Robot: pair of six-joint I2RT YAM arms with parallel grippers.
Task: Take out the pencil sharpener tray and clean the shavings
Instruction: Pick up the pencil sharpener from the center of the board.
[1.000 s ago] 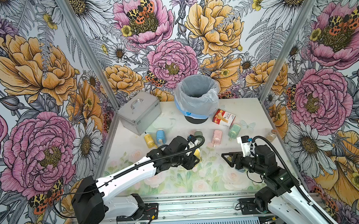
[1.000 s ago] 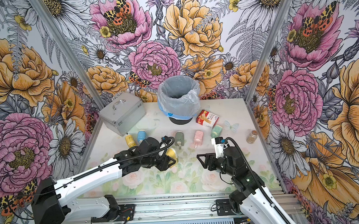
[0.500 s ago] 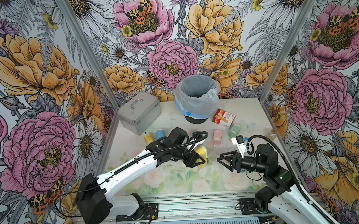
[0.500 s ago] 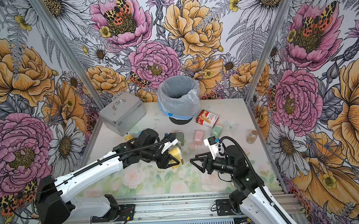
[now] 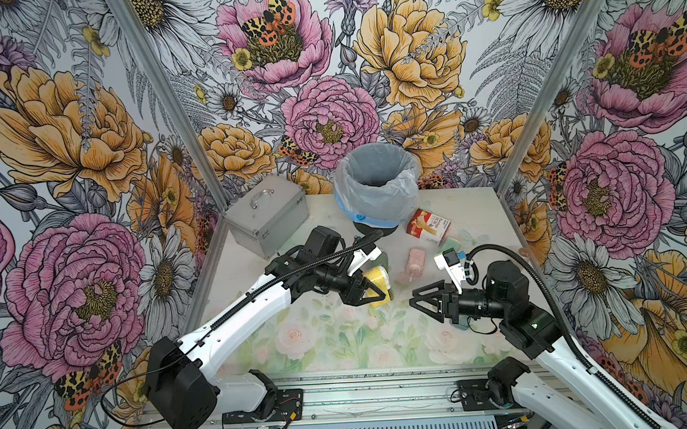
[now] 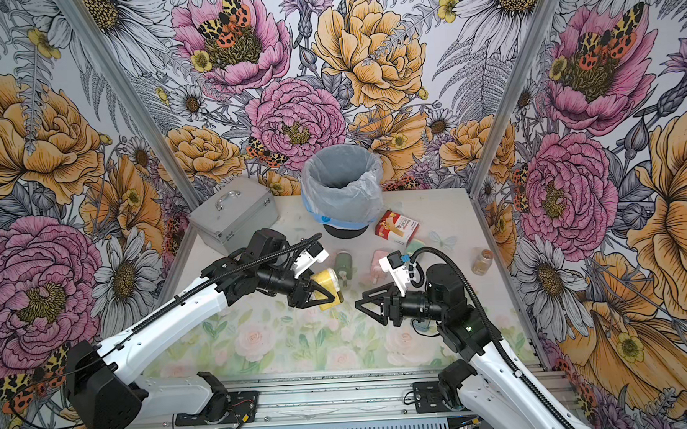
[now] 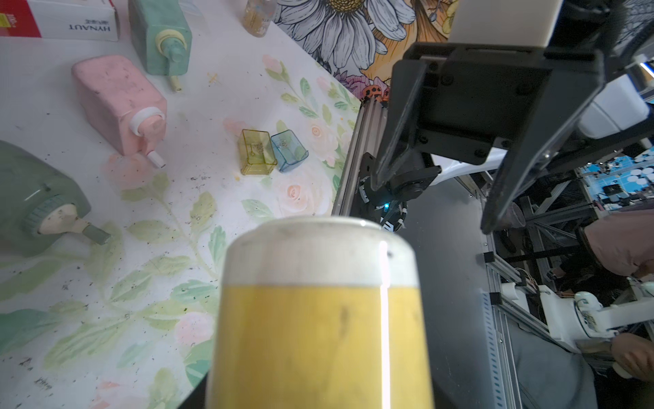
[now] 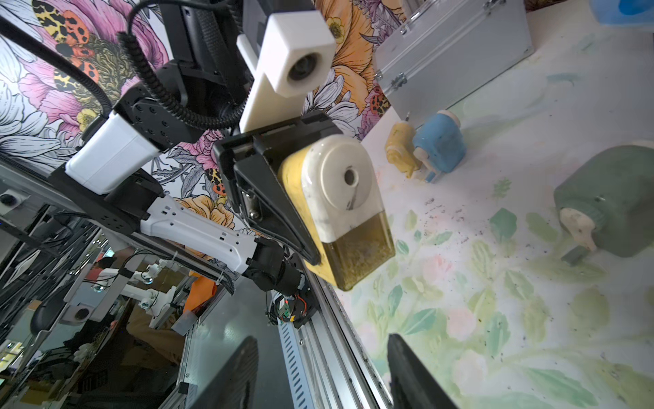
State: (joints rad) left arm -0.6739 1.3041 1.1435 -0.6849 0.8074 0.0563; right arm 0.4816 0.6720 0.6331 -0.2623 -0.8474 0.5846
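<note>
A yellow sharpener [image 7: 318, 318] fills my near view; beyond it, a yellow tray [image 7: 256, 152] and blue tray [image 7: 288, 150] lie side by side among shavings [image 7: 198, 179].

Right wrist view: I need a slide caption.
Left gripper holds the yellow sharpener, tray in place, before the open right gripper.

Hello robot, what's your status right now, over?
Left gripper shut on yellow sharpener, held above the table. Right gripper open, facing it, not touching. Tray not yet out, shavings inside. Nothing between them.
</note>
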